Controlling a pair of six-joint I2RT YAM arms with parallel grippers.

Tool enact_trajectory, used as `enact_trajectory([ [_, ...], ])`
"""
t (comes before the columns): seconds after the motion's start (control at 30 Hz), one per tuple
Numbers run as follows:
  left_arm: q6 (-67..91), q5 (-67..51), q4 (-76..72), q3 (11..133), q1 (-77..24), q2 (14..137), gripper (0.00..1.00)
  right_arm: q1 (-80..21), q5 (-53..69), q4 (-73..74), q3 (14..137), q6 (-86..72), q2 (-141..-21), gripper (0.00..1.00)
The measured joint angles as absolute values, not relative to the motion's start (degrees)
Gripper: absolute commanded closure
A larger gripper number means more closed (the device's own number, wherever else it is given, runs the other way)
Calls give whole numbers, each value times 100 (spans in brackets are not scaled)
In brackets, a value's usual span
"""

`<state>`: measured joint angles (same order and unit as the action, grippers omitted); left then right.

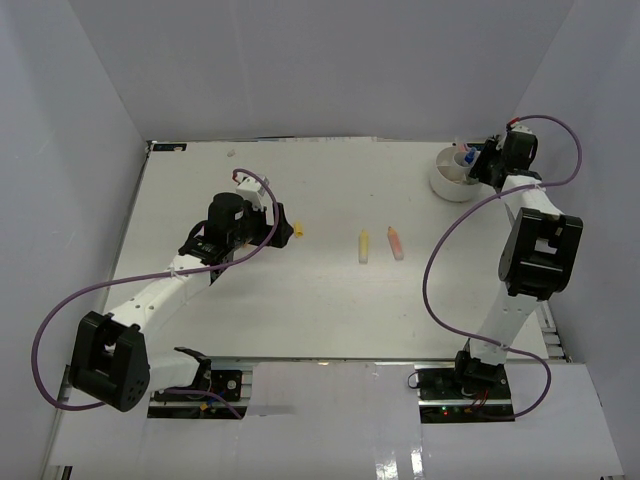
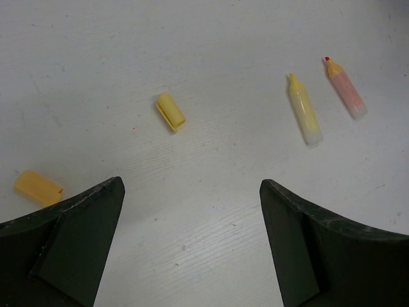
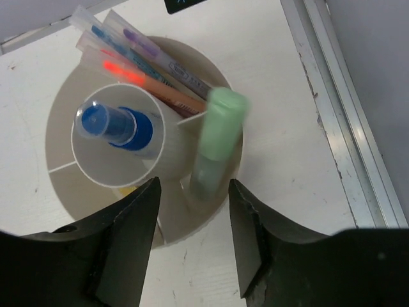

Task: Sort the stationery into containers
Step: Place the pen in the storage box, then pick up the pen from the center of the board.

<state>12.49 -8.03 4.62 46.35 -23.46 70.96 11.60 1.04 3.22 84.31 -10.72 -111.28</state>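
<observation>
My left gripper [image 1: 277,228] is open and empty, low over the table [image 1: 300,300]. In the left wrist view it [image 2: 192,187] faces a yellow highlighter cap, with an orange-yellow cap [image 2: 38,187] by its left finger. A yellow highlighter [image 2: 304,109] and a pink-orange highlighter [image 2: 346,87] lie further right; both show in the top view [image 1: 364,245] [image 1: 396,243]. My right gripper [image 3: 192,185] is open above the round white tub [image 3: 64,185]. A green highlighter [image 3: 217,137], blurred, stands in a tub compartment, apart from both fingers. The centre cup holds a blue-capped bottle [image 3: 115,125]. Several pens [image 3: 140,64] fill the back compartment.
The tub [image 1: 440,180] stands at the table's far right corner, close to the metal rail [image 3: 339,128] along the right edge. White walls enclose the table on three sides. Something yellow [image 3: 128,190] lies in a near tub compartment.
</observation>
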Motion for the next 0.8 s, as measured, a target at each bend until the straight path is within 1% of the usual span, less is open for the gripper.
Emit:
enact_trajectory([
  [0.17,1284,-676,537,4635,-2338,7096,2,1162,58,375,8106,-1098,-10753,37],
  [0.27,1378,-480,633,4657,-2322,7096,2,1162,-3,405,7773,-1151,-10180,32],
  [0.37,1535,-185,714,4692,-2257,7091,2,1162,64,314,7332,-1245,-9400,27],
  [0.53,1859,395,908,4700,-2134,7057,2,1105,438,-202,6097,-1463,-7594,15],
  [0.67,2056,626,1020,4700,-2110,7054,2,840,674,-322,5531,-1459,-6724,12],
  [0.8,2180,711,1039,4700,-2112,7054,2,60,491,-217,5221,-1273,-6224,11],
])
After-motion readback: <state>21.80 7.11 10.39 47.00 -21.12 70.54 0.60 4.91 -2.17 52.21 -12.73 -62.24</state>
